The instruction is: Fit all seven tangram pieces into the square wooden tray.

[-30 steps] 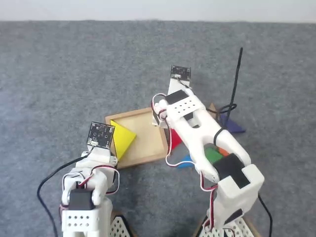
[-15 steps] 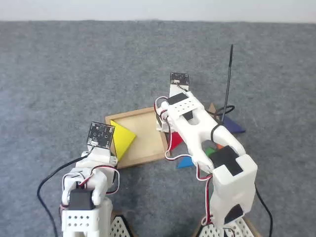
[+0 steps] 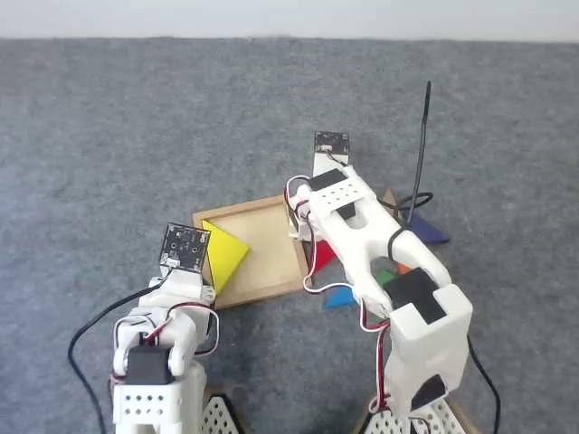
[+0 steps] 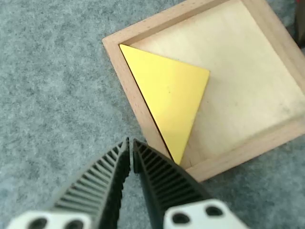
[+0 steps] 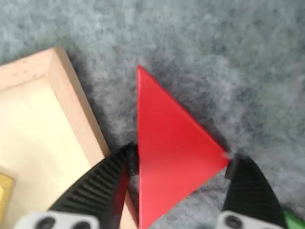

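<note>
Red and flat, with a plain smooth face, the red triangle [image 5: 171, 152] sits between the widely spread fingers of the right gripper [image 5: 181, 160]. One finger is against its long edge and the other against its square corner, so the grip closes on the piece. We see the long edge running roughly alongside the outer wall of the wooden tray [image 5: 71, 95], near it but outside, with the square corner pointing away from the tray over the grey carpet [image 3: 136, 117]. In the high view the triangle shows just beside the tray on the side of the right arm [image 3: 362, 235], partly beneath it.

Compared with a second ago, the right arm has swung slightly toward the tray and now covers more of the green piece [image 3: 386, 269]. Over the last half second it barely shifts. The red triangle stays in much the same spot, and the left arm [image 3: 167, 344] and the yellow triangle [image 4: 171, 95] are unmoved.

The yellow triangle lies flat inside the tray — long edge against one wall, square corner toward the tray's middle. The left gripper [image 4: 130, 142] hangs over the carpet just outside that wall, its fingers all but closed on nothing. A blue piece [image 3: 341, 296] and a dark blue piece [image 3: 432, 231] lie on the carpet by the right arm.
</note>
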Robot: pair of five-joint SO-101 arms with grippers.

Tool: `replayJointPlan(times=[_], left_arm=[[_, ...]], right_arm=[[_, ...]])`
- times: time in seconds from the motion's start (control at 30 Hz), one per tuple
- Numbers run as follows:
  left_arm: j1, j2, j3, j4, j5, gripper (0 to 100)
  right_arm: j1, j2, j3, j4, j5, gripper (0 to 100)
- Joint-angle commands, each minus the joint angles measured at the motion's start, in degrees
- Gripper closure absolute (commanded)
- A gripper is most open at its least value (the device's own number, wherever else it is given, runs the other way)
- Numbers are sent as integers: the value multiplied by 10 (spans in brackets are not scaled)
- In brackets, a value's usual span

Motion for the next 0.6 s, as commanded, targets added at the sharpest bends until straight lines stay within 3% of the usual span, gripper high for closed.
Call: replayJointPlan(times=[0.0,0.33,0.47,0.57], left_arm=[[-2,-11,-7,3,4,987],[-2,-11,-7,3,4,987],[-2,-11,-7,3,4,987],[-2,-11,-7,3,4,987]], right_arm=[[-7,-50,-41,15,4,783],[-56,-78,-41,20,7,792],[-44,-80,-41,20,24,738],[-67,-78,-42,29,45,765]])
